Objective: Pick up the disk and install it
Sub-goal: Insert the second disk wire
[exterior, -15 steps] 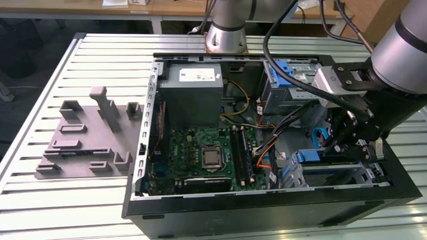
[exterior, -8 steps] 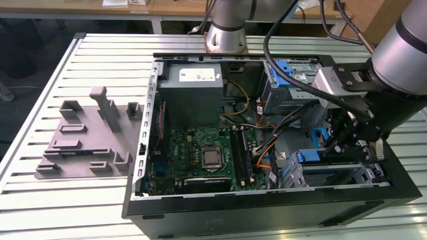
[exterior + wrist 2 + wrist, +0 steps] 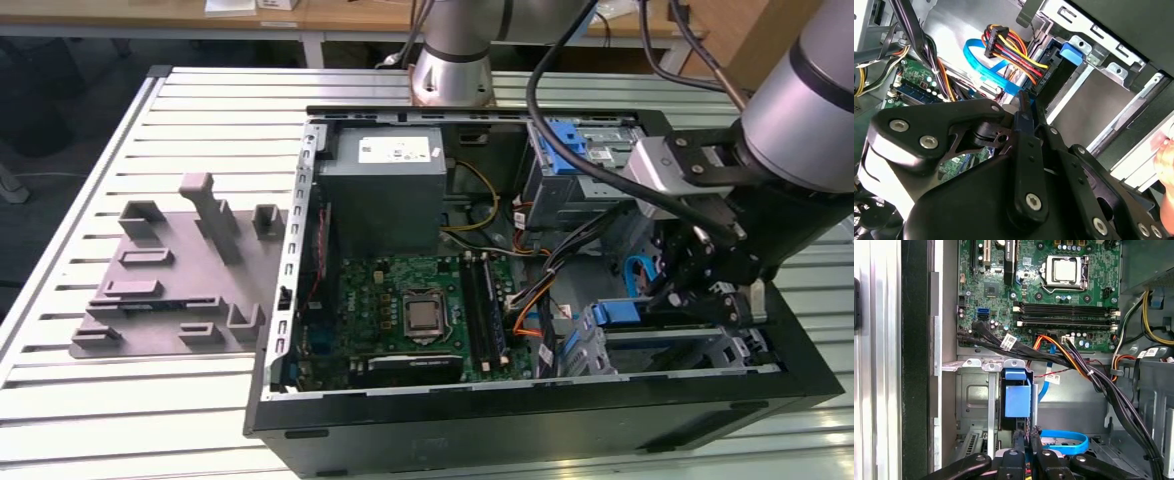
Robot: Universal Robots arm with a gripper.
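While the arm reaches deep into the open PC case on the bench, the tool sits pinched together at the disk, whose blue carrier is slotted in the drive bay beside the motherboard.

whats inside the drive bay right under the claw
The drive bay holds the disk's blue carrier, standing on edge between metal rails, with the claw at its end. The disk's own body is hidden behind the blue plastic.
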